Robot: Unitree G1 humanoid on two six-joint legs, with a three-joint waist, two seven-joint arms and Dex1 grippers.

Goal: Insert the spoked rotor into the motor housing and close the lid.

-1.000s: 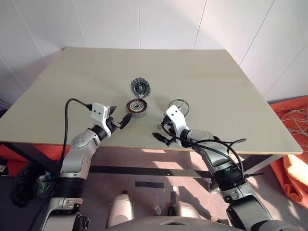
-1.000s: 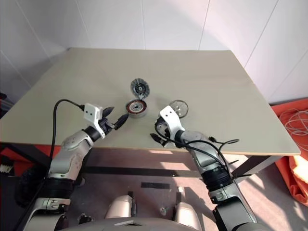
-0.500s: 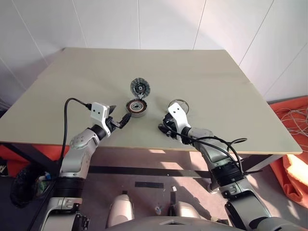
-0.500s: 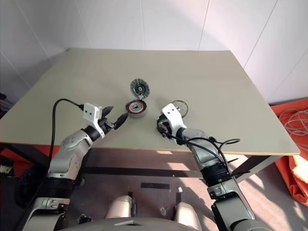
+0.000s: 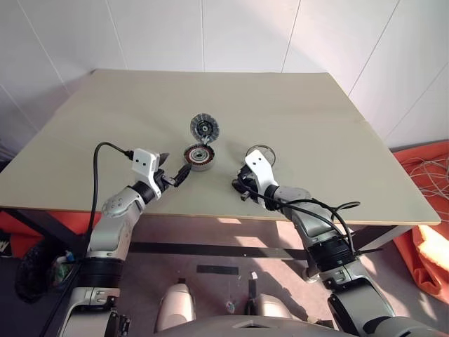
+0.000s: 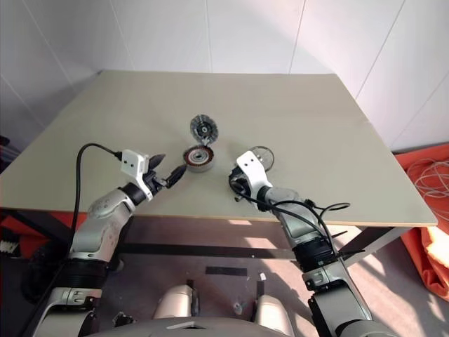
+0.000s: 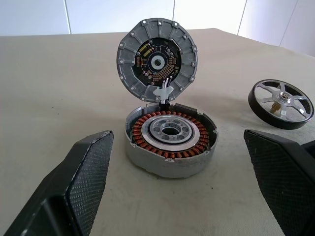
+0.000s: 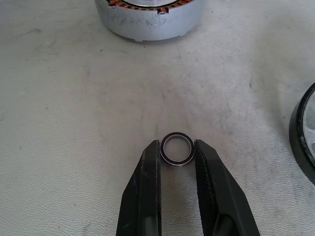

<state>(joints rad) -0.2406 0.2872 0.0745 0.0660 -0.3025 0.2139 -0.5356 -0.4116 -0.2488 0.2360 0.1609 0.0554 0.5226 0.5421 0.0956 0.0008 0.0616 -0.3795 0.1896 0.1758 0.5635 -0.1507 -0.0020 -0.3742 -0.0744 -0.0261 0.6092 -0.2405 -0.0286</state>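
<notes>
The motor housing (image 7: 171, 142) stands on the table with its copper windings showing. Its lid (image 7: 157, 60) stands upright at the housing's far edge, inner face toward me. The spoked rotor (image 7: 281, 103) lies flat on the table to the housing's right, just beyond my right wrist. My left gripper (image 5: 176, 167) hovers open just left of the housing, holding nothing. Nearer the table's front edge than the rotor, my right gripper (image 6: 236, 188) points down at the table. It is shut on a tiny metal ring (image 8: 177, 149), one finger against each side.
The beige table (image 5: 316, 119) stretches bare beyond the parts. Its front edge runs just below both grippers. Orange fabric (image 5: 431, 239) and loose cables lie on the floor at the right.
My right gripper's fingers, spread a second ago, have shut on the tiny ring. The left arm has not moved.
</notes>
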